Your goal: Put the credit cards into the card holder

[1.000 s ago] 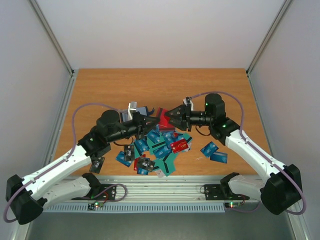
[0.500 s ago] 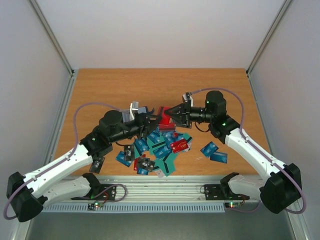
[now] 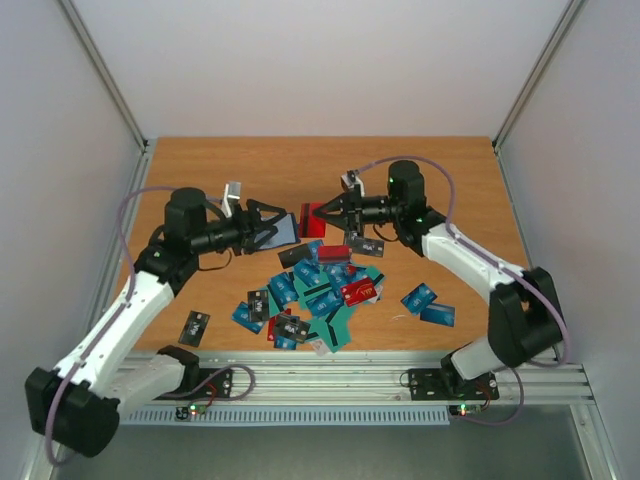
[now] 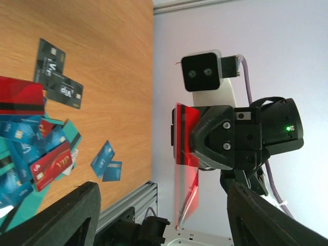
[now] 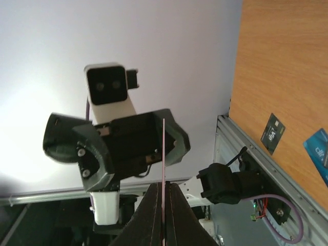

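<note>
Room: bare wood seen across back of table [image 3: 320, 160], cards [image 3: 320, 295] heaped toward front edge. Up in midair, red card [image 3: 311, 214] clamped edge-on in right gripper [image 3: 322, 212], faced by left gripper [image 3: 272, 224], fingers spread wide. holder [image 3: 287, 228] spotted just beside left fingertips, contents can't be told tbh.

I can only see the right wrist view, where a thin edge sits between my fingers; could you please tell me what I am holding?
Observer: The right gripper is shut on a red card with a dark stripe, seen at a steep slant from the left wrist view.
Operator: Thanks. Where is the card holder?
Observer: From above, the grey-blue card holder sits at the spread fingertips of the left gripper, facing your card; I cannot tell whether it is gripped.
Operator: And the other cards?
Observer: The loose credit cards lie piled on the table, on the near side of both grippers.
</note>
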